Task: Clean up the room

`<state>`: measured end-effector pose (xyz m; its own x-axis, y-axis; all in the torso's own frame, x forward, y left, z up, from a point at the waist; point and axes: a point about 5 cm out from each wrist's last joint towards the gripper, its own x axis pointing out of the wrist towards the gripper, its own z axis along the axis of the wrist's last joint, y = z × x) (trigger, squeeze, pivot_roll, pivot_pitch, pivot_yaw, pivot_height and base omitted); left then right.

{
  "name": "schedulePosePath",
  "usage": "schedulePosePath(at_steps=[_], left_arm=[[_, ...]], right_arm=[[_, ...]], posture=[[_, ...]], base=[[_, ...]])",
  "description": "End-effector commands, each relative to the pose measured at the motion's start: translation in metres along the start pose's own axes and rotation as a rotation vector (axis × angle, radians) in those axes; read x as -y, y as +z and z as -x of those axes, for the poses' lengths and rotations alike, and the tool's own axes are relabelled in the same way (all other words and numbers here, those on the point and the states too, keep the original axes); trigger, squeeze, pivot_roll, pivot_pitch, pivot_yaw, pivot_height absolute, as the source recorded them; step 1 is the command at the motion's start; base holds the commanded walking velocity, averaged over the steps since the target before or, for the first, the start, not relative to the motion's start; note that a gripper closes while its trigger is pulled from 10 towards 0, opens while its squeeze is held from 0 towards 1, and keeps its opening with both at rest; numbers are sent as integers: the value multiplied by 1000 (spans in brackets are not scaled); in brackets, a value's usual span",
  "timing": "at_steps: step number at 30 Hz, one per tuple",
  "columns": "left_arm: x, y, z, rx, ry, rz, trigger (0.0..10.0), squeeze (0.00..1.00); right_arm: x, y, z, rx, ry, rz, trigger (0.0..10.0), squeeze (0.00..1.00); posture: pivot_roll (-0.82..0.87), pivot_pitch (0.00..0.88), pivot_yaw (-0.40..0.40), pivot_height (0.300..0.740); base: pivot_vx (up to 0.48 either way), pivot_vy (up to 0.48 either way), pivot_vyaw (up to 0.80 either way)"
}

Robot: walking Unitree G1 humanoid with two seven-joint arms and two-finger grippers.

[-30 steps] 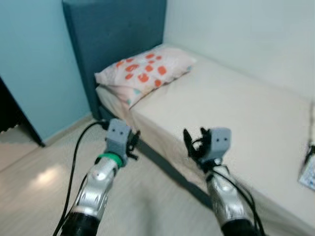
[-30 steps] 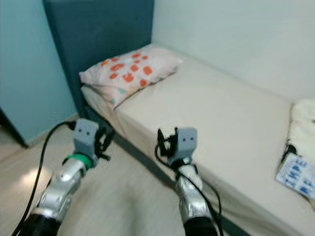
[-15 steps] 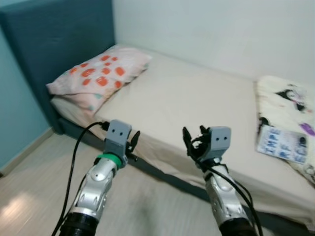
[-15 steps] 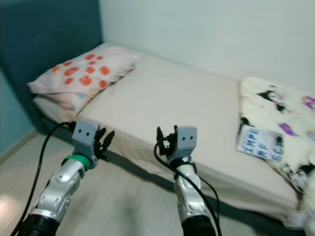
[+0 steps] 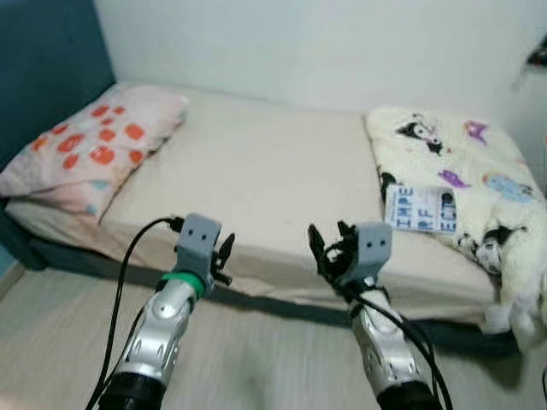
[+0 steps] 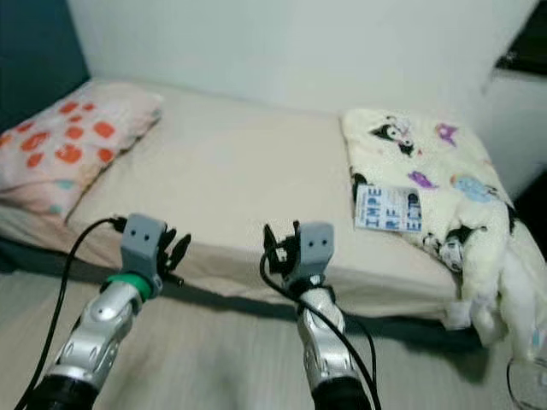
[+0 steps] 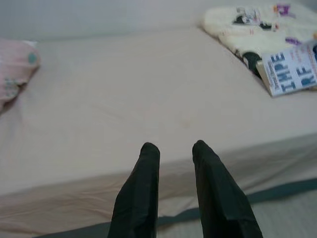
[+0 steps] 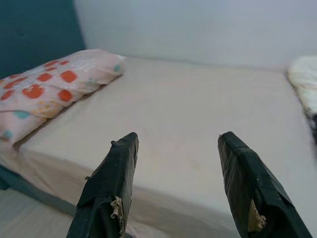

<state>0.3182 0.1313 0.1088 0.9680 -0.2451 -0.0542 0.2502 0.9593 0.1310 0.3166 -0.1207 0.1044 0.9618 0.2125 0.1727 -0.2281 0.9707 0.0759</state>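
Note:
A bed [image 5: 256, 171] with a beige sheet lies across the view in front of me. A pink pillow [image 5: 85, 145] with orange spots rests at its left end. On the right end lies a crumpled cream blanket [image 5: 453, 162] with cartoon prints, and it spills over the bed's edge [image 6: 504, 282]. A white book [image 5: 420, 208] with large blue letters lies on the blanket. My left gripper [image 5: 224, 254] and right gripper [image 5: 329, 248] are raised before the near bed edge. The left gripper [image 7: 176, 148] is narrowly open and the right gripper [image 8: 178, 141] widely open, both holding nothing.
A dark blue headboard [image 5: 43, 60] stands behind the pillow at the left. Pale wood floor [image 5: 256, 359] runs between me and the bed. A white wall [image 5: 299, 43] backs the bed. Something dark [image 6: 523, 38] juts in at the top right.
The camera has turned to the right: the pillow and headboard slid left, and the blanket and book came fully into view. Both arms hold the same pose.

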Motion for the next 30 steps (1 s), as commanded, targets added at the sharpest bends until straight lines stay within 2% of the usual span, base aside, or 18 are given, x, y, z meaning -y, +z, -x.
schedulePosePath(at_steps=[1, 23, 30], left_arm=[[5, -3, 0, -10, -17, -2, 10000, 0], [12, 2, -5, 11, -38, 11, 10000, 0], [16, 5, -5, 20, -74, 66, 10000, 0]], right_arm=[[4, -3, 3, -15, -14, -2, 10000, 0], [7, -3, 4, -20, -16, 7, 10000, 0], [7, -3, 4, -19, -13, 6, 10000, 0]], posture=[[13, 0, 16, 740], [1, 0, 11, 740], [1, 0, 10, 740]], base=[[0, 0, -781], [0, 0, -781], [0, 0, -781]])
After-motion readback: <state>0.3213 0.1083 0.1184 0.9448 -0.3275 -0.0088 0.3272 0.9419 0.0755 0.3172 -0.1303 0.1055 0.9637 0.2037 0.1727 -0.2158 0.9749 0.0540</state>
